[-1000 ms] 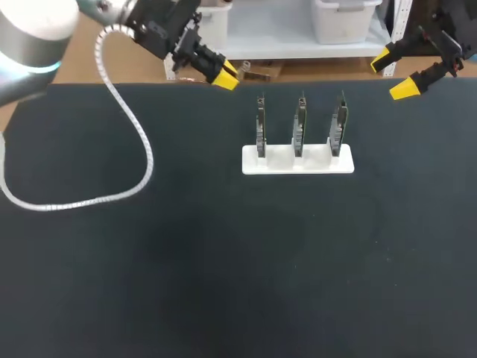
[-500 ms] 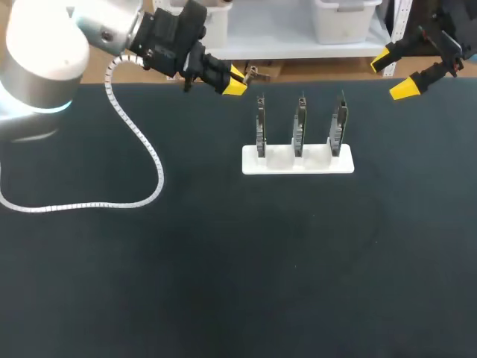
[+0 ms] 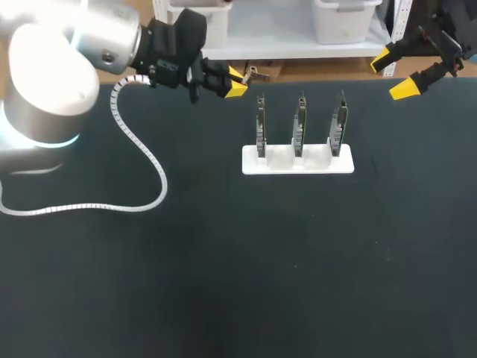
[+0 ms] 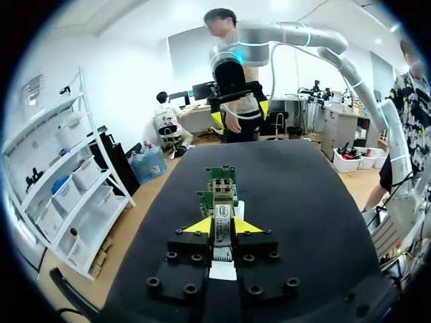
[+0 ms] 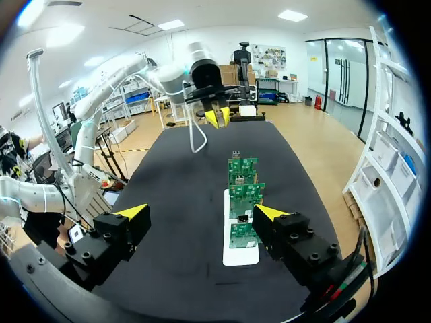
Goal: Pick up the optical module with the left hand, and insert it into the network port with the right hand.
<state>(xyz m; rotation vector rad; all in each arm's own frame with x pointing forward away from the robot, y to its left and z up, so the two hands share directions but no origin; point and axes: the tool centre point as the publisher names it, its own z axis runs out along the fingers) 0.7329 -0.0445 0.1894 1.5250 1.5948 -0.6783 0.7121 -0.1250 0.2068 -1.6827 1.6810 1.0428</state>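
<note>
In your left wrist view, the optical module [image 4: 221,225] shows only its labelled top; its sides lie hidden between the left arm's fingers [image 4: 196,226]. Ahead, the circuit boards [image 4: 220,176] overlap, nearer masking farther. In your head view, the right arm [image 3: 446,46] is cut by the corner; the boards' detail is too small to tell.

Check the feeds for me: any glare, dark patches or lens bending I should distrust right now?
Head view: the left arm's silver joint is washed out white, and the black table shows almost no shadow or texture. Left wrist view: the optical module in the left tool is evenly lit, but the table edges bow. Right wrist view: the white rack is bright yet readable.
</note>
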